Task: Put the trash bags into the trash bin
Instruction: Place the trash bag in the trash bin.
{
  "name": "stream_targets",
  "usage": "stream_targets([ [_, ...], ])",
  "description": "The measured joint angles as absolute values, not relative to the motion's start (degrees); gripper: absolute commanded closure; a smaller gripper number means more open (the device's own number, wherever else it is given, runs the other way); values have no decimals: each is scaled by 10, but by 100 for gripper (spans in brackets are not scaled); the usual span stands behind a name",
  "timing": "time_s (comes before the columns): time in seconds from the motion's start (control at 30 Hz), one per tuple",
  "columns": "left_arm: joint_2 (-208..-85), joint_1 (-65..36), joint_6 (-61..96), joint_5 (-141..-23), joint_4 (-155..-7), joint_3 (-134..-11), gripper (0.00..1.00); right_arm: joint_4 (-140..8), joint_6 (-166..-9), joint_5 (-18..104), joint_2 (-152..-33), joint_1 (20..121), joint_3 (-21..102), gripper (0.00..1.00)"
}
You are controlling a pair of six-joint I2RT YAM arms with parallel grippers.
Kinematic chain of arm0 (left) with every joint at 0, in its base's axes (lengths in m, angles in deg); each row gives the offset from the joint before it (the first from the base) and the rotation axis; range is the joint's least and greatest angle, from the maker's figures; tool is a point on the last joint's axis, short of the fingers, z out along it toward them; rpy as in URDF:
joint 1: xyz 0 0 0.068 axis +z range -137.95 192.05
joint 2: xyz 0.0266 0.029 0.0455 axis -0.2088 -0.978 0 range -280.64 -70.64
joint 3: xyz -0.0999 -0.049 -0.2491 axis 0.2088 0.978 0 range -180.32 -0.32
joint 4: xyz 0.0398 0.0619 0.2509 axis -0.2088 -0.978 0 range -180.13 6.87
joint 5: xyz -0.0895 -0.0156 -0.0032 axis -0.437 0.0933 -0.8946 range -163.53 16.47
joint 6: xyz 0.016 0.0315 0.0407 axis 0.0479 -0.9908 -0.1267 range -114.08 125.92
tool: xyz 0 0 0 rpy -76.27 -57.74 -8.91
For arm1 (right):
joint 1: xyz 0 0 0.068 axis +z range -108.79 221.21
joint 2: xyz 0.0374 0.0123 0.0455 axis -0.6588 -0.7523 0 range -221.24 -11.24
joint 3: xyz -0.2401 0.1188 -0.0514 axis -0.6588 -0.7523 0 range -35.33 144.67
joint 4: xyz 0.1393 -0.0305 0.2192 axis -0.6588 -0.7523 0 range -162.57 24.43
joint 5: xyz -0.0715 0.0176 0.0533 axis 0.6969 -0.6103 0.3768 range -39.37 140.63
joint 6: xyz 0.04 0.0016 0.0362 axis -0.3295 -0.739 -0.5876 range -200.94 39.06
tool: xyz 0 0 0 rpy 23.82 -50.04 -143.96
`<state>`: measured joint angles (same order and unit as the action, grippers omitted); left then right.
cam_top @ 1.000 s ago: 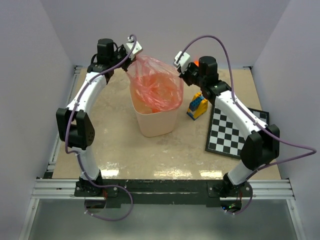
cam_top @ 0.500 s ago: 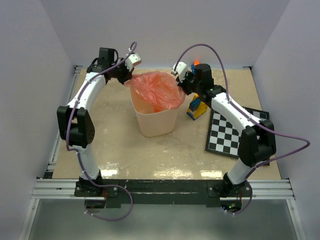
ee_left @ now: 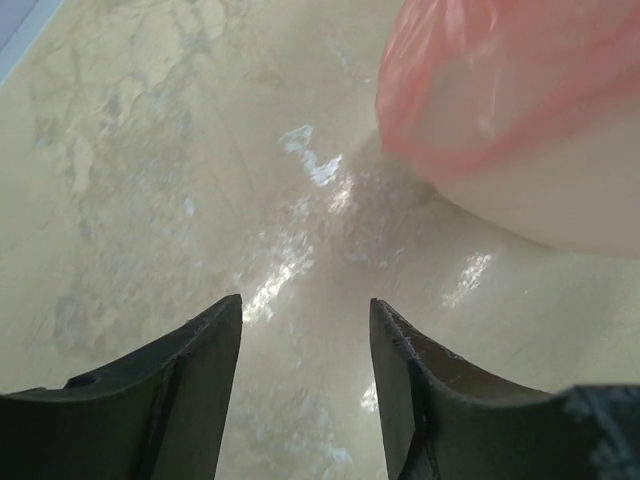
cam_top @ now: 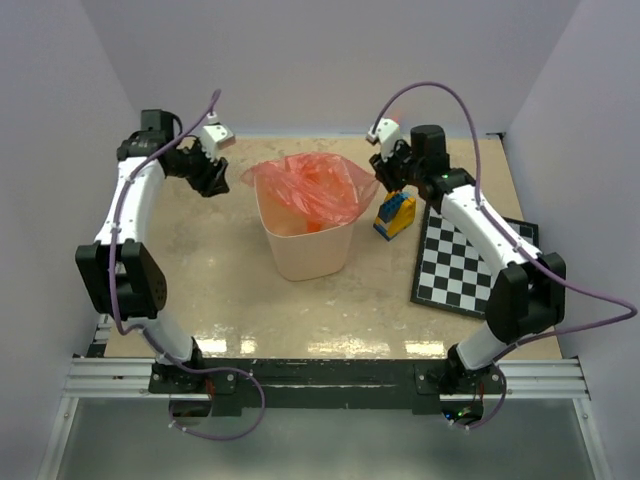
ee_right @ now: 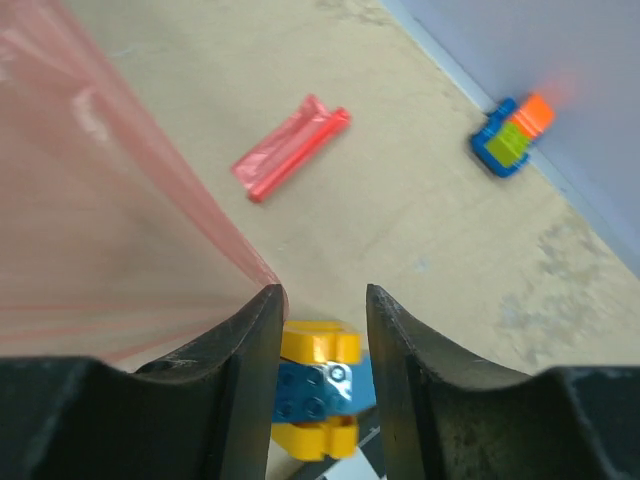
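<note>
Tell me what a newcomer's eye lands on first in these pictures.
The crinkly red trash bag, spread over the mouth of the cream trash bin at the middle of the table, strikes first. At the right lies a black-and-white checkerboard with a yellow-and-blue block beside its far corner. The right wrist view also shows a folded red strip lying loose on the table.

Glossy beige marbled tabletop (cam_top: 230,290) here. Mid-frame in the top view stands the cream plastic bin (cam_top: 305,250), upright. Just right of it is a yellow-and-blue toy block (cam_top: 395,213), then a black-and-white checkerboard (cam_top: 465,265) lying flat. In the right wrist view, a narrow folded red plastic strip (ee_right: 290,148) lies upper centre, with a blue, green and orange block (ee_right: 512,135) by the wall, upper right.
</note>
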<state>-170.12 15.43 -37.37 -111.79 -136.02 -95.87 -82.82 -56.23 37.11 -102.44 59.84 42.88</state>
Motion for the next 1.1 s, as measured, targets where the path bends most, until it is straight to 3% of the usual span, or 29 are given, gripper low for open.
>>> stream_targets([
  [0.2,-1574,207,-414,-1128,-1330,-877,29,-859,-560,375,-970,563,461,46],
  [0.27,-1529,198,-434,-1145,-1313,-854,26,-862,-550,338,-924,567,461,39],
  [0.43,-1425,115,-496,-1155,-1223,-783,24,-863,-499,221,-815,588,461,36],
  [0.73,-1500,44,-573,-1148,-1170,-805,26,-967,-403,119,-872,679,499,34],
  [0.93,-1542,18,-613,-1143,-1181,-842,30,-988,-394,130,-906,710,466,39],
  [1.1,-1559,-10,-627,-1139,-1192,-871,30,-981,-390,138,-906,718,467,64],
])
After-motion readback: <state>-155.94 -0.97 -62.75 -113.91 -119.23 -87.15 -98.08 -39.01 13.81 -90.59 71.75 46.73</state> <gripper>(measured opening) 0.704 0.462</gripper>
